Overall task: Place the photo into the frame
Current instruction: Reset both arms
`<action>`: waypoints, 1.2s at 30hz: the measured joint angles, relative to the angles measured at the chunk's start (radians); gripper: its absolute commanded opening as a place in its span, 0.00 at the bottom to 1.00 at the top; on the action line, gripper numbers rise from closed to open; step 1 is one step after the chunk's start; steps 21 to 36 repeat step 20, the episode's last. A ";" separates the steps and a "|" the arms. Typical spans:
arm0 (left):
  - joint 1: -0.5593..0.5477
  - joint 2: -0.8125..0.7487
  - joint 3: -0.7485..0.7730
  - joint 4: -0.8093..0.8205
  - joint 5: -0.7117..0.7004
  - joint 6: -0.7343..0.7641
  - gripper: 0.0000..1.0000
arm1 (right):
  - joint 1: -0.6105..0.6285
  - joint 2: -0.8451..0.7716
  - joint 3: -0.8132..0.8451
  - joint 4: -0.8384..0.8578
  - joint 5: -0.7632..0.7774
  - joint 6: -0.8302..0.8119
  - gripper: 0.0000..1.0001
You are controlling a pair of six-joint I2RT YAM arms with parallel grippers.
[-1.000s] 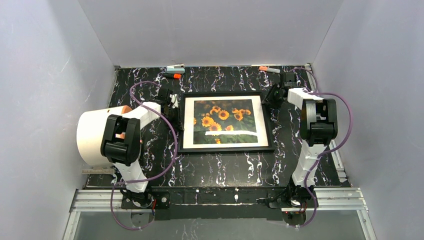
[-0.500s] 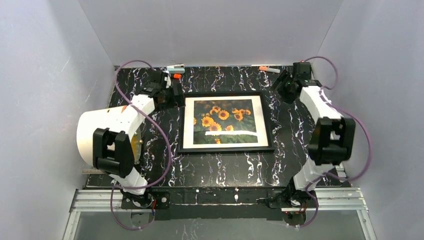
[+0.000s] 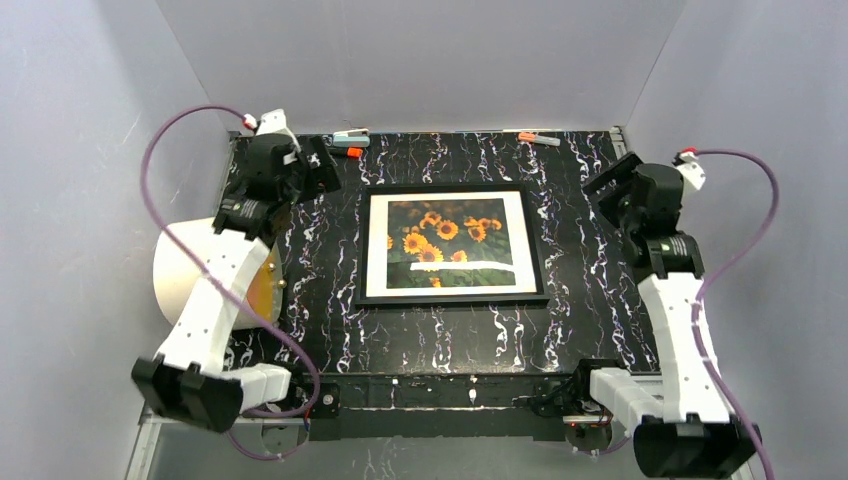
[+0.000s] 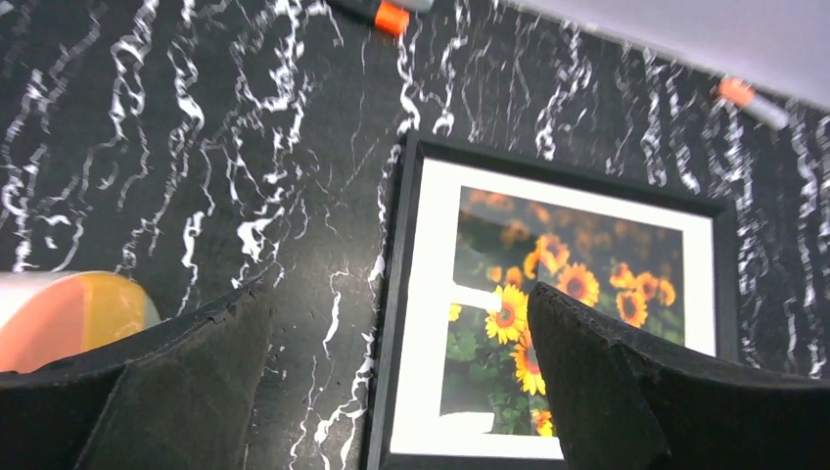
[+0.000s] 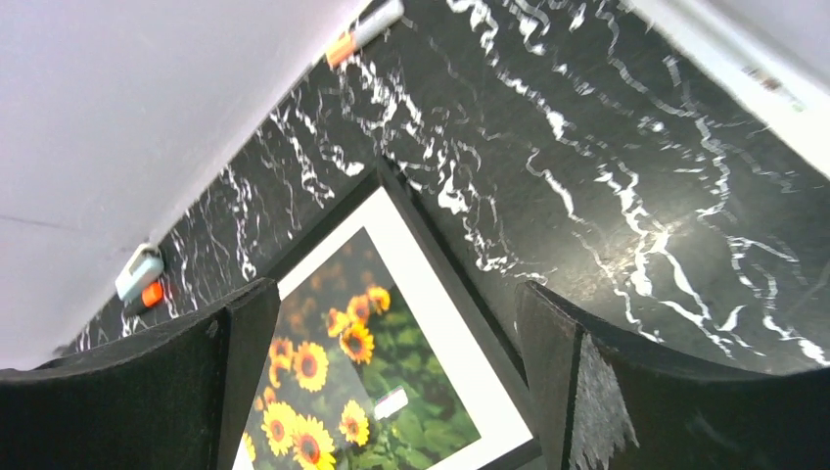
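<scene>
Mid-table, between your two arms: frame [image 3: 361, 245] flat on the black marbled table [image 3: 450, 335], long sides running left to right. Photo [image 3: 447, 243] sits inside it, sunflowers up, white border showing on all four sides. A pale glare streak crosses its lower part.

Your left gripper [image 3: 318, 172] hangs off the frame's far-left corner, apart from it, nothing touching. Left wrist view: fingers [image 4: 186, 382] spread wide, nothing between them, the frame's left side seen through the gap.

Your right gripper [image 3: 606, 188] hangs off the far-right corner, likewise apart from the frame. Right wrist view: fingers [image 5: 196, 382] wide and empty, the frame's corner seen through the gap.

White roll [image 3: 185, 275] with an orange-yellow end sits at the table's left edge, partly behind your left arm. One orange-tipped marker [image 3: 352, 152] lies by the far edge near the left gripper. A second marker [image 3: 540, 138] lies by the far edge toward the right.
</scene>
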 measured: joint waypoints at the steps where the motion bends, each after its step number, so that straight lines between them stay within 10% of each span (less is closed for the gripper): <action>1: 0.000 -0.039 -0.005 0.001 -0.014 0.005 0.99 | 0.000 -0.030 0.000 -0.012 0.023 0.000 0.99; 11: 0.000 -0.343 -0.078 -0.002 -0.097 0.049 0.98 | 0.000 -0.159 0.152 -0.185 0.191 -0.031 0.99; 36: 0.000 -0.413 -0.078 -0.014 -0.140 0.109 0.98 | 0.000 -0.216 0.285 -0.256 0.267 -0.090 0.99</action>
